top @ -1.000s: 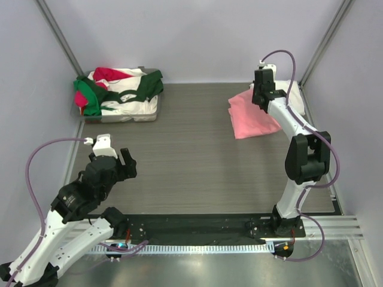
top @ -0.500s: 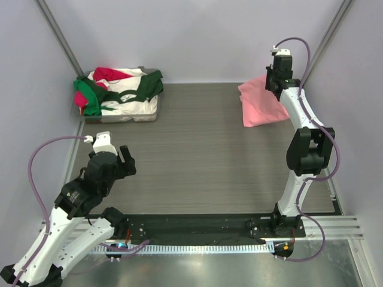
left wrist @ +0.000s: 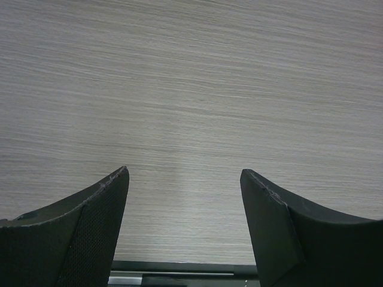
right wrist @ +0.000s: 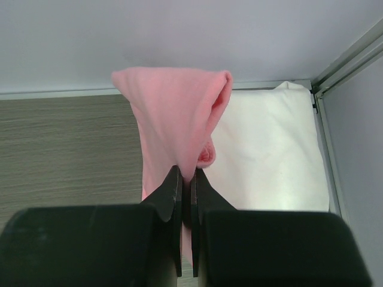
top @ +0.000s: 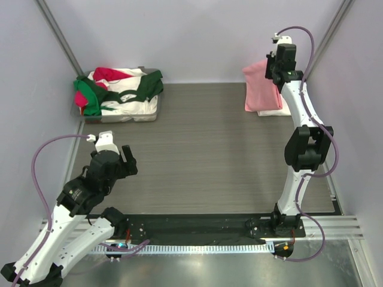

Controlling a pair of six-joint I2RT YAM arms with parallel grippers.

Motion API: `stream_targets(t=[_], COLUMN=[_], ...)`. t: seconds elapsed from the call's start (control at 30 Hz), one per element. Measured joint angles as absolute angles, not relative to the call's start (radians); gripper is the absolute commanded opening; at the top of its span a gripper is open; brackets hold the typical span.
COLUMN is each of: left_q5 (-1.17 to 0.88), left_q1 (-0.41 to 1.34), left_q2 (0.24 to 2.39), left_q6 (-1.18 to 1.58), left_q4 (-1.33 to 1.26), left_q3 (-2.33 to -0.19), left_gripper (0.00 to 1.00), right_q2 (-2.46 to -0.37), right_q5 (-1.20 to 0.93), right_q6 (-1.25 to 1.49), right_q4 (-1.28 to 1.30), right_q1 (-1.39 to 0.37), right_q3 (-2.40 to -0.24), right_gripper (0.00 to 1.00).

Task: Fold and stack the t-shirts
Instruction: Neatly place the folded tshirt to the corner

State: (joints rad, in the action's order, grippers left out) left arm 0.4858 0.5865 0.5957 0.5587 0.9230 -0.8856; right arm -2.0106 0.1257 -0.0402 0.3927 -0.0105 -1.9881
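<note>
**Pink shirt dangling over the white one in the far right corner**

From above: the right gripper [top: 272, 73] is holding the pink shirt [top: 258, 89] up in the far right corner, and the cloth is hanging down in front of the white shirt [top: 279, 110] lying flat there. Here is the worry: the shirt is hanging from a single pinched edge. Released from up there, its folds could be dropping open, or it could be landing crooked and half off the white one. The pile of shirts [top: 122, 89], green, red and white, is sitting in the tray [top: 122, 118] at far left, well apart. The left gripper [top: 116, 156] is hovering over the bare table [top: 203, 155] near its own base.

Left wrist view: the jaws are standing wide with nothing between them, only wood-grain table below.

Right wrist view: the jaws are pressing almost together, pinching a thin fold of pink cloth. The shirt is bunching into a loop beyond the fingertips, and the white one is spreading out beneath it to the right, into the corner. Whether pink is touching white I cannot tell.
</note>
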Motion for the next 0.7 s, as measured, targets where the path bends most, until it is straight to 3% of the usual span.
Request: stream_targets(t=[0.4,0.7], left_q5=[0.486,0.486], left_q1=[0.587,0.587], left_q2=[0.596,0.609], left_q6=[0.559,0.559], left_q4=[0.923,0.921], left_q3=[-0.886,-0.886], left_gripper=[0.76,0.76], right_q2=[-2.037,-2.160], right_q5=[0.075,0.011], right_q6=[-0.059,-0.078], right_q4=[0.429,0.456], right_q1=[0.051,0.106], right_q3=[-2.005,-2.164], right_gripper=[0.01,0.01])
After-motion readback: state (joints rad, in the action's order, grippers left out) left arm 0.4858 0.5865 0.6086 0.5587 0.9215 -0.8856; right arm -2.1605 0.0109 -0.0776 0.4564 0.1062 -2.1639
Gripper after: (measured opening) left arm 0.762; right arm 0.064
